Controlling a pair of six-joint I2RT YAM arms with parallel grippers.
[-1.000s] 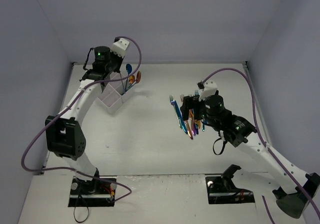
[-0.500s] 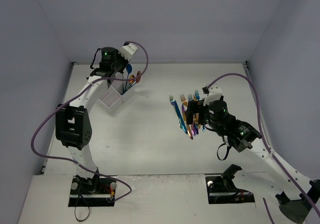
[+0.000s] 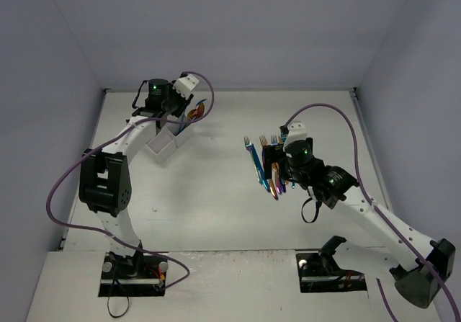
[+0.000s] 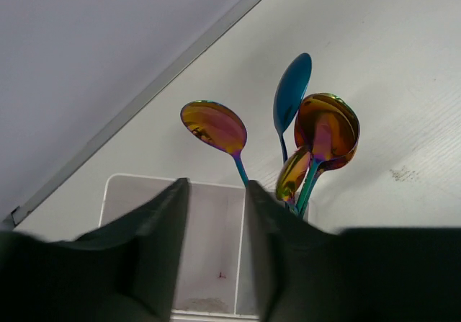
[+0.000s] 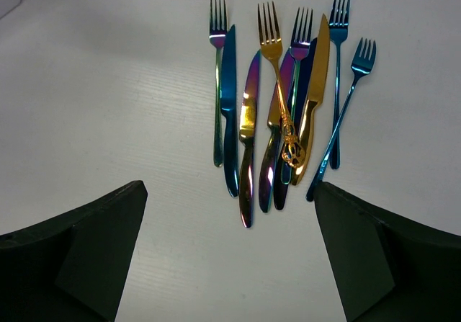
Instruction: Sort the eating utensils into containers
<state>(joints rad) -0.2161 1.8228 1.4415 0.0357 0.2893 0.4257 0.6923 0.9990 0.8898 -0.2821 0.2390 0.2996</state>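
My left gripper (image 4: 215, 207) hangs parted, empty, over the white divided box (image 4: 109, 192) of iridescent metal spoons (image 4: 317, 131) near the table's (image 3: 216, 214) far-left corner; my right gripper (image 5: 229, 214) gapes above the iridescent forks and knives (image 5: 281, 113) for pickup.

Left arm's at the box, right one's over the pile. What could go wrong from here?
The spoons lean out of the white box close beside the left pincer; when it moves, it could snag one and tip the box. The gold fork lies across the knives in a tight, overlapping pile, so the wide-open right pincer may pick up two pieces at once or scatter them.
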